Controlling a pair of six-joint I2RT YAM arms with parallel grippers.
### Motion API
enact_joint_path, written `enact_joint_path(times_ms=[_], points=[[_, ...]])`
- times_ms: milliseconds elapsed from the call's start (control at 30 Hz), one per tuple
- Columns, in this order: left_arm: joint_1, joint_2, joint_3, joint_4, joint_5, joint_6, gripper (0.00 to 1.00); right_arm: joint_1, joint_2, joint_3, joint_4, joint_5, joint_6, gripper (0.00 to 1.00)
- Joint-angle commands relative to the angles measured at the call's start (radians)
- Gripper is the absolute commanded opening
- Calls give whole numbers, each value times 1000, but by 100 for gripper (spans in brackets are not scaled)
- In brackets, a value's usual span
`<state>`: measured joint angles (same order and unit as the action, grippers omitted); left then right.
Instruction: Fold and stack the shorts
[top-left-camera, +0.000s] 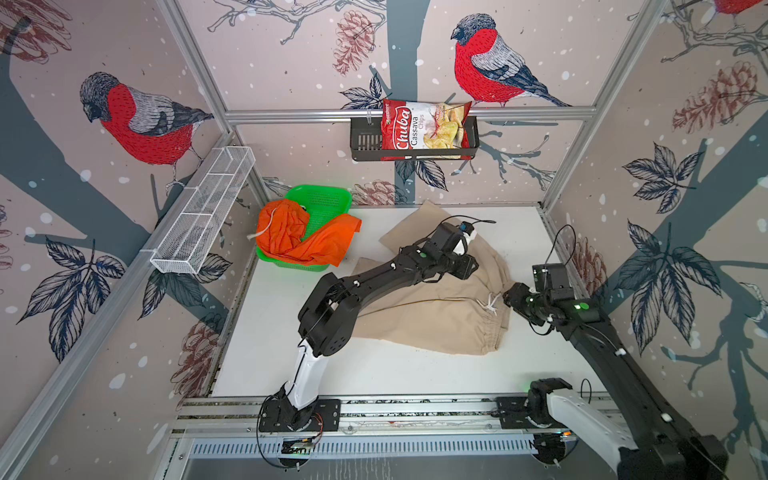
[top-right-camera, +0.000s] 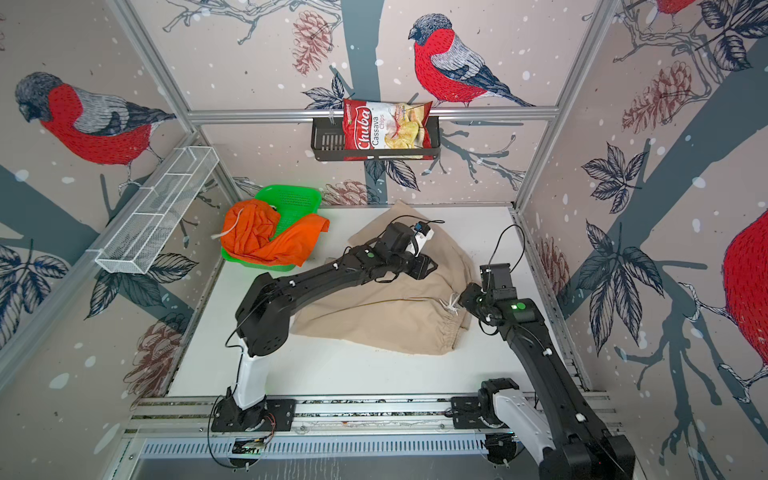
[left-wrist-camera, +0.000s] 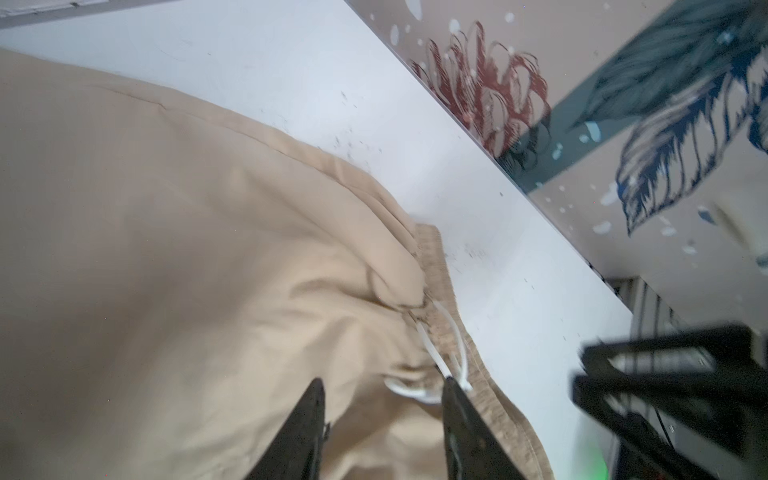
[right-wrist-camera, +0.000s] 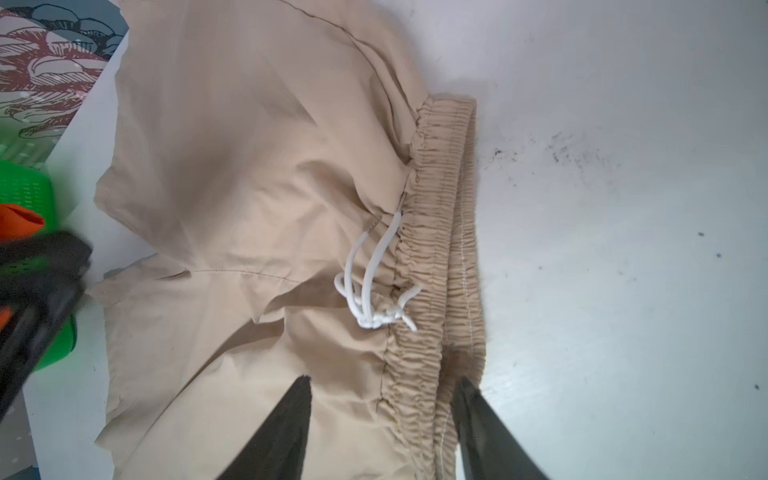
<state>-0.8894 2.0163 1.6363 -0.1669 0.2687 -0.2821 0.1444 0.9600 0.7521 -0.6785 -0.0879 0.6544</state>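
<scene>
White surface (top-left-camera: 415, 374), bird-print booth. Beige shorts (top-left-camera: 436, 316) lie spread mid-surface, with the waistband (right-wrist-camera: 440, 208) toward the right arm and the knotted white drawstring (right-wrist-camera: 374, 286) on top. Cloth looks thin, limp and light, so it likely drapes and slides. Best pinch is the thick elastic waistband or a hem corner, both layers. Left fingers (left-wrist-camera: 299, 432) are part-open over the cloth by the drawstring, holding nothing. Right fingers (right-wrist-camera: 282, 428) are part-open, hovering above the waistband edge, not clamped. Orange shorts (top-left-camera: 299, 237) are bunched in the green mesh basket (top-left-camera: 328, 199) at the far left, one leg over the rim. Left arm lies across the beige pair and blocks folding there. Drawstring may snag.
</scene>
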Motion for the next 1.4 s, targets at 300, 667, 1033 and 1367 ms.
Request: enact_joint_path(times_ms=[300, 667, 1033, 1367], points=[[-160, -50, -292, 134, 184, 95, 38, -131, 392, -16, 357, -155, -188, 50], [-223, 112, -273, 139, 109, 79, 33, -157, 596, 36, 443, -140, -215, 44], [-246, 131, -329, 175, 159, 41, 30, -177, 783, 202, 459, -132, -246, 38], [-235, 91, -295, 192, 148, 19, 39, -184, 790, 340, 447, -219, -277, 51]])
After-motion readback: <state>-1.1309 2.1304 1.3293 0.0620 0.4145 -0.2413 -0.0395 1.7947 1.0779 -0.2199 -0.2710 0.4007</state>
